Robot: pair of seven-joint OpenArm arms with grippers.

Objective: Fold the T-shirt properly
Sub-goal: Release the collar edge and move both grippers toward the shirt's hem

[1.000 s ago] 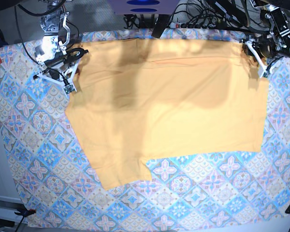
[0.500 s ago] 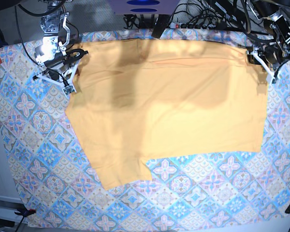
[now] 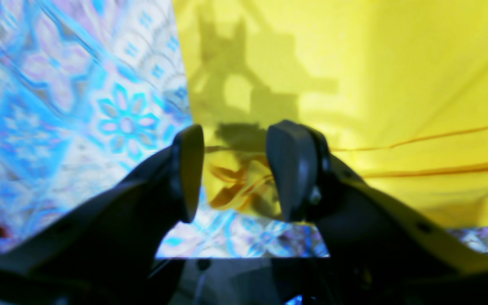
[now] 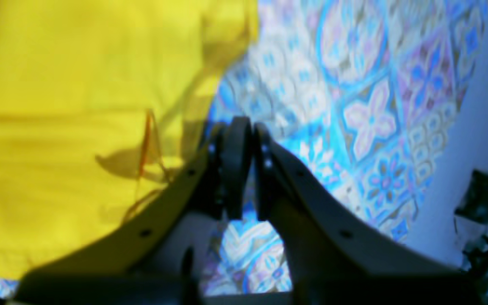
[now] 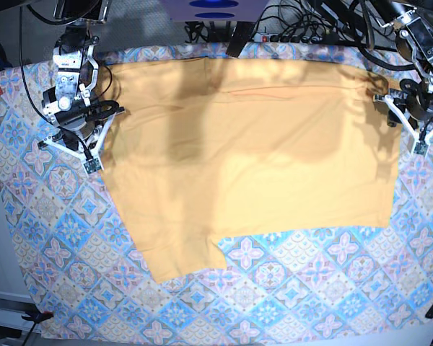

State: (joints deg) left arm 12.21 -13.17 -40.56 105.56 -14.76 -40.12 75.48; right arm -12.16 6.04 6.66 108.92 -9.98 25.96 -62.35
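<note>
The left gripper (image 3: 235, 173) stands with its two dark jaws parted and nothing between them; a puckered corner of the plain mustard-yellow soft fabric T-shirt (image 3: 354, 84) with thin reddish seam stitching lies on the cloth in the gap, not pinched. In the base view this gripper (image 5: 408, 122) hangs at about 2 o'clock, at the shirt's edge there.

The right gripper (image 4: 244, 169) has its jaws pressed together and empty, over the blue-and-pink diamond-patterned tablecloth (image 4: 354, 106), with the T-shirt's edge just beside it toward 9 o'clock. In the base view it (image 5: 86, 155) sits at about 10 o'clock, just off the shirt's edge.

The T-shirt (image 5: 252, 151) lies spread flat across the far half of the tablecloth (image 5: 310, 288), from 10 o'clock round to 3 o'clock, with one flap reaching down toward 7 o'clock. Dark cables (image 5: 303, 21) bunch at 12 o'clock beyond the cloth.
</note>
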